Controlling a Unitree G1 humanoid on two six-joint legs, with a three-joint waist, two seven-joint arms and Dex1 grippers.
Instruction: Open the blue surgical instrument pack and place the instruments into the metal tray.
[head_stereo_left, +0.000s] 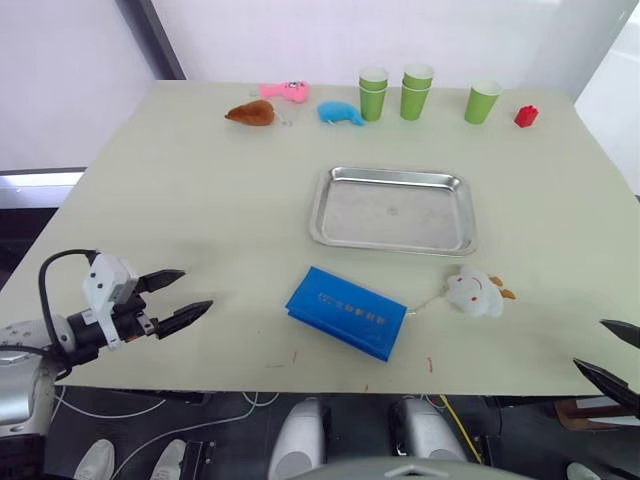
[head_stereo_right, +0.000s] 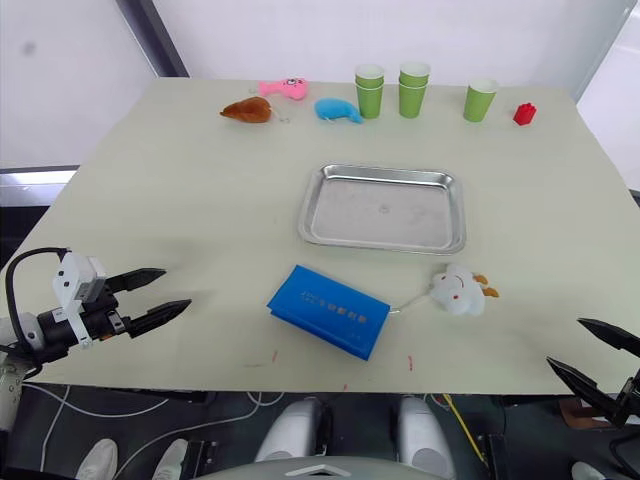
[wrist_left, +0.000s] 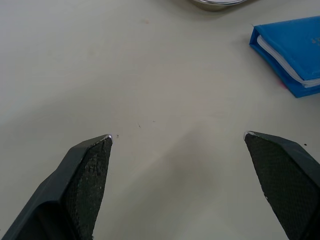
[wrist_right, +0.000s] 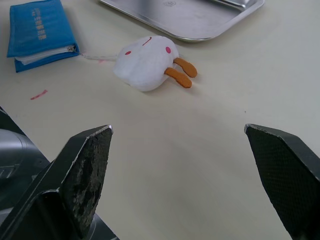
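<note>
Left eye view: blue surgical instrument pack (head_stereo_left: 346, 312) closed, near metal tray (head_stereo_left: 393, 210).

On the bench (head_stereo_left: 180, 190), near its middle: the metal tray (head_stereo_left: 393, 209). Just in front of the tray, slightly left: the surgical instrument pack (head_stereo_left: 345, 311), closed, lying flat and askew. Right of the pack, in front of the tray's right corner: a plush toy (head_stereo_left: 474, 293), apart from both. Along the far edge, left to right: three small plush toys (head_stereo_left: 290, 104) close together, then stacked cups (head_stereo_left: 373, 93), another cup stack (head_stereo_left: 417, 91), a single cup (head_stereo_left: 482, 103), and a small block (head_stereo_left: 525, 116). Over the near left corner: the left gripper (head_stereo_left: 180, 296), fingers spread. At the near right edge, reaching over the bench: the right gripper (head_stereo_left: 612, 353), fingers likewise apart.
</note>
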